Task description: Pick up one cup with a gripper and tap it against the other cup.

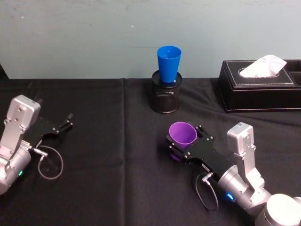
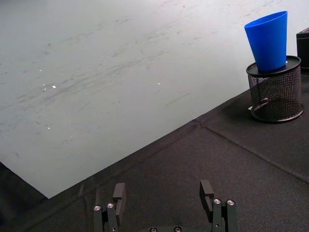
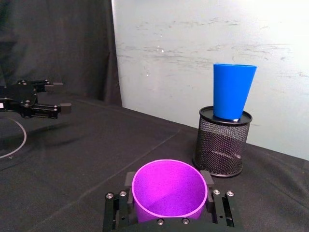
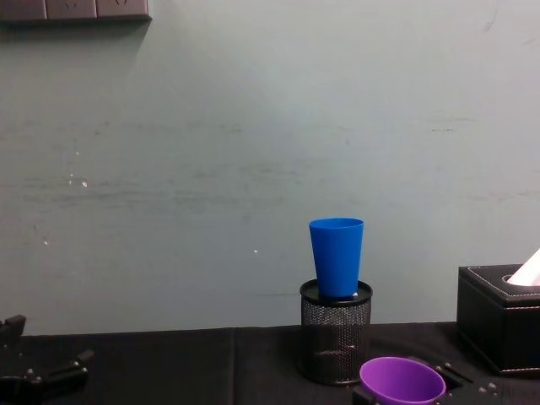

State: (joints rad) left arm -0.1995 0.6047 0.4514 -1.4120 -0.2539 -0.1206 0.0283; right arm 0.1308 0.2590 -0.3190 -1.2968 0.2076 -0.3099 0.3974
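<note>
Lower right of frame: we are gripping the purple cup (image 1: 183, 134) in our right gripper (image 1: 184, 144). Upper centre, the blue cup (image 1: 169, 63) is sitting on the mesh holder (image 1: 165, 96). Left gripper (image 1: 63, 124) is idling agape, far left.

Silver-grey arms with blue ring light, looped grey cables, black screw-studded jaws.

Black wire-mesh pen holder (image 1: 165, 96) upright on table (image 1: 113, 141) w/ black cloth, ahead of right end effector (image 1: 184, 143). Black tissue box (image 1: 259, 86) further right, white tissue poking out. Pale wall (image 4: 211, 152) behind.
</note>
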